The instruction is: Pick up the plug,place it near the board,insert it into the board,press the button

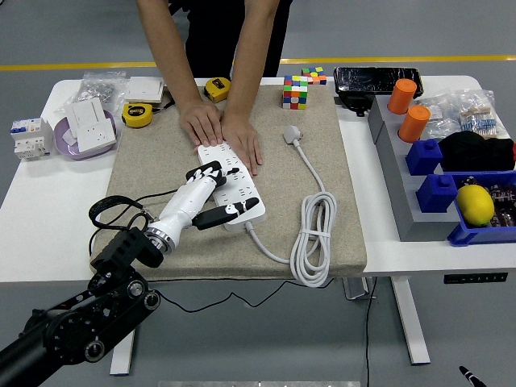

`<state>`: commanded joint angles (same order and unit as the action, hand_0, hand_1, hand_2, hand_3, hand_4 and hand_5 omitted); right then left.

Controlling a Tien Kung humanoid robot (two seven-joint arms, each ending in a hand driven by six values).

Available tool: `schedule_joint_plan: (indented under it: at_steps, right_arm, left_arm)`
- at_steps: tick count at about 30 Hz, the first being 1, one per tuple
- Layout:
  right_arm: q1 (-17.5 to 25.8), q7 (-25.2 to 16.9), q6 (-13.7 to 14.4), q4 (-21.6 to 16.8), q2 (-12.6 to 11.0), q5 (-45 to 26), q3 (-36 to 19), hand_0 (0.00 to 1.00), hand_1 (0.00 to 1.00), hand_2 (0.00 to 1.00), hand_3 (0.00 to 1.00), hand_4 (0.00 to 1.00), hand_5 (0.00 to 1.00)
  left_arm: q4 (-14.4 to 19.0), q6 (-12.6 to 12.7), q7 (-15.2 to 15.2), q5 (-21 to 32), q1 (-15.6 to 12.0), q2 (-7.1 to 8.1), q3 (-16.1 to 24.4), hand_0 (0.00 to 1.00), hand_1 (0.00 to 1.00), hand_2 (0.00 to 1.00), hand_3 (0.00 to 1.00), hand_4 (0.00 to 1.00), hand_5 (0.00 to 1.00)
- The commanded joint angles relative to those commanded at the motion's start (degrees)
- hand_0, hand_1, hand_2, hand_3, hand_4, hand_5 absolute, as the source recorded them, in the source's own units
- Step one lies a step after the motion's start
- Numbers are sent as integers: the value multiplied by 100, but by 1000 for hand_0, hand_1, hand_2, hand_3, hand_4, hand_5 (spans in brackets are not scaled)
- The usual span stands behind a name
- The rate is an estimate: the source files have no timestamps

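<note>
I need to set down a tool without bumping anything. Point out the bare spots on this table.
Free: the mat left of the power strip, above the robot hand; the mat right of the white cable; the table at front left. Crowded: the back-left corner and the bins at right.

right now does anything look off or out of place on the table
Yes. The power strip's own white plug lies loose on the mat, plugged into nothing, and the left hand rests on the strip's near end. A person's hands press down its far end.
</note>
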<state>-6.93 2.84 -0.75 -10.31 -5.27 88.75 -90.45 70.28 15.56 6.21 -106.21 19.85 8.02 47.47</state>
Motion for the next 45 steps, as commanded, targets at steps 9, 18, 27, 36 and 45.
schedule_joint_plan:
  at_steps: [9,18,27,36,45]
  right_arm:
    - [16,7,-4,0,-8,21,2,819,738,736,768,998,905]
    - [18,6,-9,0,-5,24,6,819,738,736,768,998,907]
    - [28,9,-7,0,-9,30,-17,819,739,737,768,998,909]
    - [2,2,-5,0,-3,6,-15,819,739,737,768,998,910]
    - [4,4,-2,0,-3,9,-31,819,738,737,768,998,912]
  left_arm:
    - [856,199,-186,-88,-20,69,-53,998,984,894,896,998,998]
    - [820,-53,817,-1310,-28,65,89,998,998,939,915,998,998]
    - [244,-291,1154,-1686,-37,131,190,998,998,964,919,998,998]
    - [70,-336,1102,-1575,24,96,4,998,998,966,915,998,998]
    - [38,-395,1097,-1542,84,73,-138,998,998,962,911,998,998]
